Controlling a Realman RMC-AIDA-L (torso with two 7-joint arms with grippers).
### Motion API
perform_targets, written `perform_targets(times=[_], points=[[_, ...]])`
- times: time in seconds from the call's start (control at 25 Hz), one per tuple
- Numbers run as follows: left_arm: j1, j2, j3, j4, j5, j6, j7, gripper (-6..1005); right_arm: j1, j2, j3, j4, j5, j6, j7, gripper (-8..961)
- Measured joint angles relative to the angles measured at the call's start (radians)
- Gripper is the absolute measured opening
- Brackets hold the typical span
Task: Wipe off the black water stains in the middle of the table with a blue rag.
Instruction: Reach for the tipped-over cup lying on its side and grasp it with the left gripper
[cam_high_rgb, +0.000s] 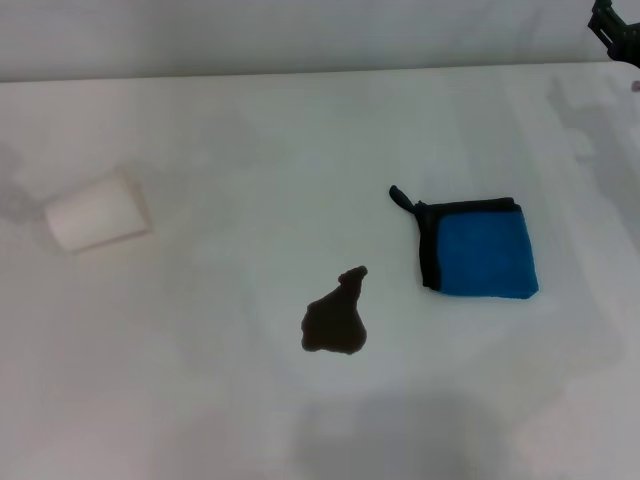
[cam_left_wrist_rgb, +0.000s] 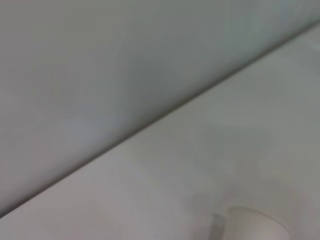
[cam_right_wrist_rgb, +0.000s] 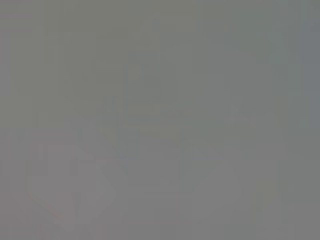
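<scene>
Right gripper (cam_high_rgb: 615, 30) sits at our bench's (cam_high_rgb: 200, 130) far right corner, finger state unclear; we must first grasp the folded blue rag (cam_high_rgb: 483, 251) lying right of the mid-bench dark brown-black pear-shaped puddle (cam_high_rgb: 335, 318).

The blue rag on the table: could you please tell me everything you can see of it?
The folded square bright blue cloth rag looks soft and napped, with black edging along its far and left sides and a small black loop at the far-left corner. It lies flat on the plain white matte table, right of the dark brown-black pear-shaped puddle, apart from it. Nothing touches it; no hand is near.
</scene>
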Motion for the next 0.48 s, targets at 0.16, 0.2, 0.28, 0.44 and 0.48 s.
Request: perform_targets(times=[0.16,0.2,0.28,0.44,0.48], points=[[-0.041,-0.046,-0.001,0.007,0.085,0.009,0.075,860,0.006,0.001,0.000,0.001,0.001,0.000,0.000,859],[-0.044,-0.057,-0.001,0.010,0.097,0.021,0.086,860,0.007,0.002,0.000,0.002,0.000,-0.001,0.000,859],[-0.048,-0.084,0.000,0.017,0.118,0.040,0.114,860,0.006,0.003,0.000,0.003,0.000,-0.004,0.000,859],[-0.065,-0.150,0.005,0.041,0.198,0.035,0.136,860,0.000,0.002,0.001,0.004,0.000,-0.012,0.000,859],[-0.069,-0.164,0.008,0.043,0.220,0.031,0.142,860,0.000,0.002,0.001,0.004,0.000,-0.012,0.000,859]])
